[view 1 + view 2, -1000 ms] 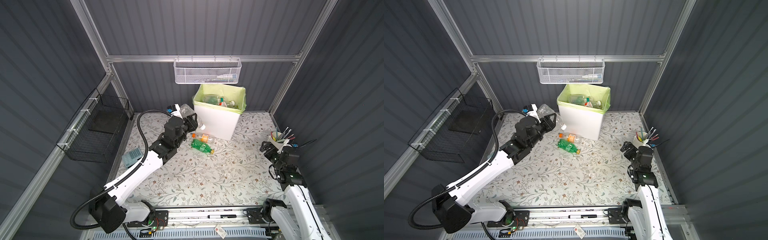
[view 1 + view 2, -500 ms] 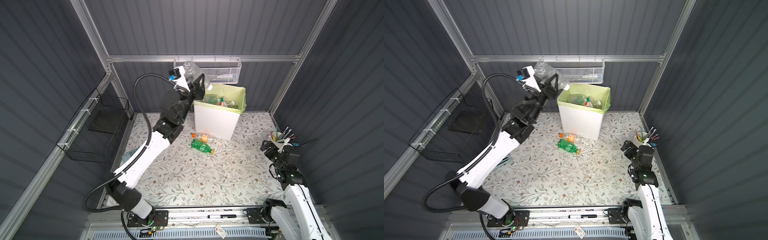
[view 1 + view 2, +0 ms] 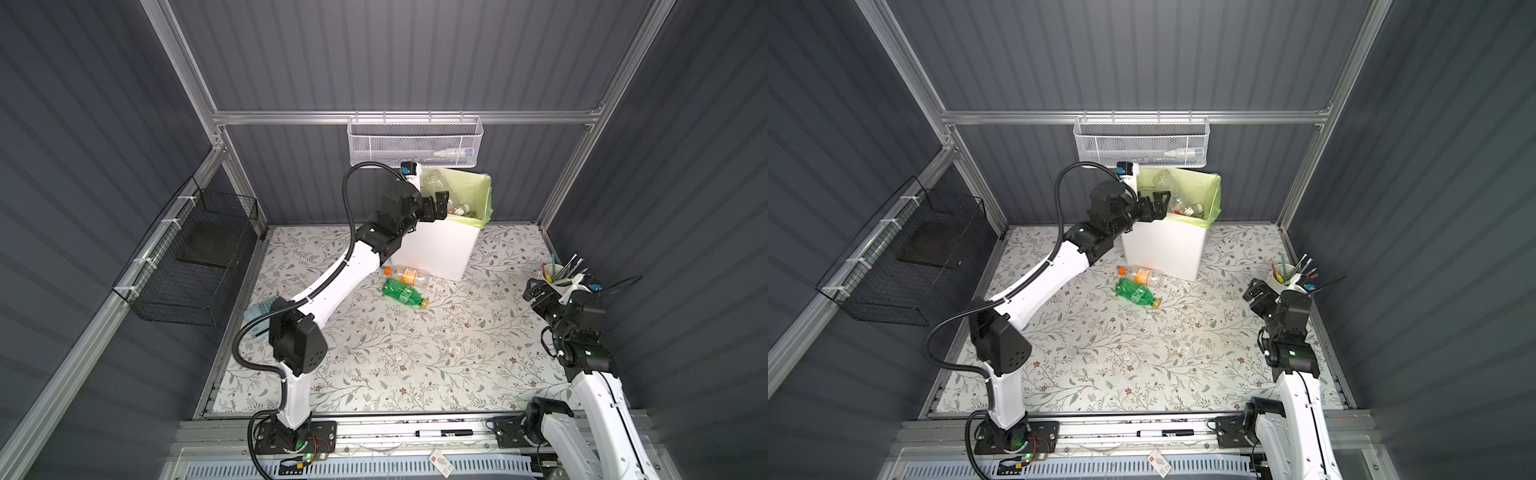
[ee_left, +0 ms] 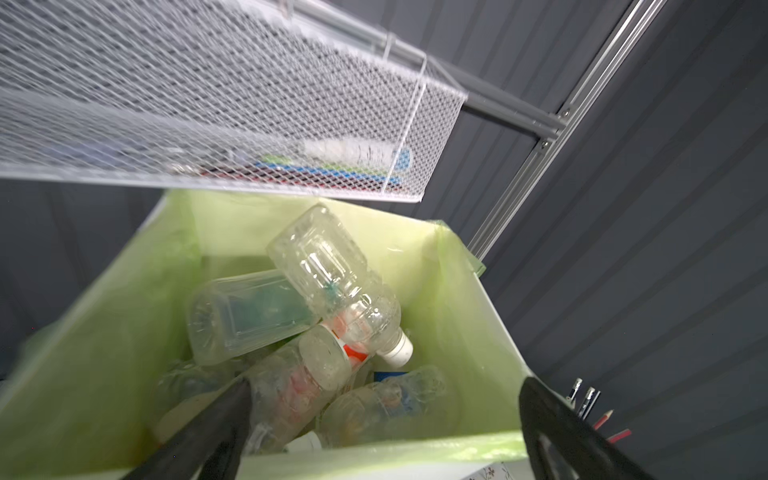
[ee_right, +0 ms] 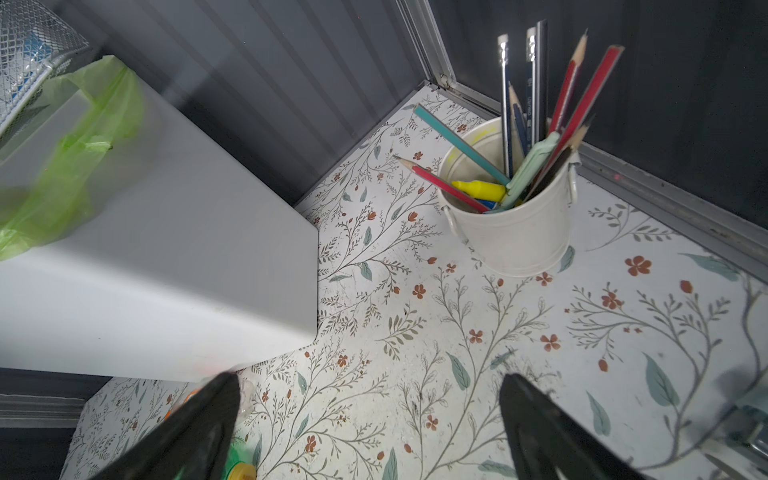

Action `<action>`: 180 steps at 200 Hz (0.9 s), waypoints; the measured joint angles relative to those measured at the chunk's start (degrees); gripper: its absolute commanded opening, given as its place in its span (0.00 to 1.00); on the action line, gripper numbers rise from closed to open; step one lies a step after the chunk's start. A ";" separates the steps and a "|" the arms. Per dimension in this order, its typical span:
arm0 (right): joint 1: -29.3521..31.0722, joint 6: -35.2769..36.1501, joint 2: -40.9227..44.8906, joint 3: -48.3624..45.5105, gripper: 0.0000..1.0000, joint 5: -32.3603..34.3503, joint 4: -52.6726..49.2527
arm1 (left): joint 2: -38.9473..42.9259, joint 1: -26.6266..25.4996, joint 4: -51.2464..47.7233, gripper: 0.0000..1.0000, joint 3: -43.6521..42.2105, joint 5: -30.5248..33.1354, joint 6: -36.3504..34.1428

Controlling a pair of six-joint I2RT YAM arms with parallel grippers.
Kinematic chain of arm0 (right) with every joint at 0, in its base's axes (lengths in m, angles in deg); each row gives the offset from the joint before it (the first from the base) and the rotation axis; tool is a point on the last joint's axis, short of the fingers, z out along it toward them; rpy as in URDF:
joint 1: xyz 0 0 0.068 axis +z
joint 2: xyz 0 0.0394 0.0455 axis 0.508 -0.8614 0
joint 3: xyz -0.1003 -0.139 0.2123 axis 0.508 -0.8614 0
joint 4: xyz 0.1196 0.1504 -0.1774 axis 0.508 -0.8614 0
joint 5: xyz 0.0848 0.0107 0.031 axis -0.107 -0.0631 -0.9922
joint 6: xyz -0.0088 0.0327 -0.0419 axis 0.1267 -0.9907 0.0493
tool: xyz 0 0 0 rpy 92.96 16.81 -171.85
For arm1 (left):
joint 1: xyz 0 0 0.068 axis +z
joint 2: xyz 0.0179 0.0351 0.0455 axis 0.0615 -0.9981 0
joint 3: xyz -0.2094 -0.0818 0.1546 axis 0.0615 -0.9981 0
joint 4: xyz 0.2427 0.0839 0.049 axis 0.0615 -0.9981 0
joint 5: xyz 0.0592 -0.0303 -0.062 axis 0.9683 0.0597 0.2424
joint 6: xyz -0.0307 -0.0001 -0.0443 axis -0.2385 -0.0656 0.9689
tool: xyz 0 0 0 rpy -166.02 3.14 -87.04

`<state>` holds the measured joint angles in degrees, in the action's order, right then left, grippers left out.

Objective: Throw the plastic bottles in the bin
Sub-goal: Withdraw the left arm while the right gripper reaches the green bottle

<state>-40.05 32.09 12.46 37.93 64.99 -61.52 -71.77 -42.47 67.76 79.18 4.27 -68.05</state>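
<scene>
My left gripper [image 3: 438, 203] [image 3: 1156, 203] hangs open over the near-left rim of the bin [image 3: 440, 249] [image 3: 1167, 245], with nothing between its fingers. In the left wrist view the gripper [image 4: 382, 415] looks down into the bag-lined bin [image 4: 457, 316]. There a clear bottle [image 4: 332, 282] with a white cap lies tilted, cap down, on several other plastic bottles. On the floor in front of the bin lie a clear orange-labelled bottle [image 3: 409, 275] [image 3: 1142, 275] and a green bottle [image 3: 403, 293] [image 3: 1138, 294]. My right gripper [image 3: 540, 293] [image 3: 1260, 293] [image 5: 370, 399] stands open and empty over the floor.
A white mesh basket [image 3: 415, 141] [image 4: 249, 104] hangs on the back rail just above the bin. A black wire basket [image 3: 195, 257] is fixed to the left wall. A white pencil bucket [image 3: 555, 274] [image 5: 511, 224] stands beside my right gripper. A flat pack [image 3: 262, 316] lies under my left arm.
My left arm lifted a clear bottle from the floor, swung it over the bin and opened; the bottle now lies in the bin. The right arm has not moved.
</scene>
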 measured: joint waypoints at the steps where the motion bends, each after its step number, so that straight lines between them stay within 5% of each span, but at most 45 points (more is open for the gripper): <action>1: 0.00 -0.02 -0.02 0.02 0.99 -0.02 -0.02 | 0.31 0.00 0.04 1.00 -0.17 0.07 -0.02; 49: -0.09 -0.39 -2.64 0.28 0.99 -4.13 0.07 | 14.25 0.04 3.78 1.00 -9.51 3.58 -0.55; 88: 3.21 2.23 -6.08 3.98 0.99 -5.75 -1.64 | 18.80 2.08 4.83 1.00 -25.03 5.14 2.67; 123: 15.72 6.23 -12.13 9.03 0.99 -1.86 -1.90 | 22.08 5.62 3.02 1.00 -38.71 6.91 7.10; 180: 40.24 16.04 -34.05 22.43 0.99 9.05 -2.58 | 33.55 12.41 -0.61 1.00 -54.58 11.56 14.23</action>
<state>0.19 48.13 -21.59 60.36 74.04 -64.10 -38.22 -30.05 67.15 24.60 15.83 -53.82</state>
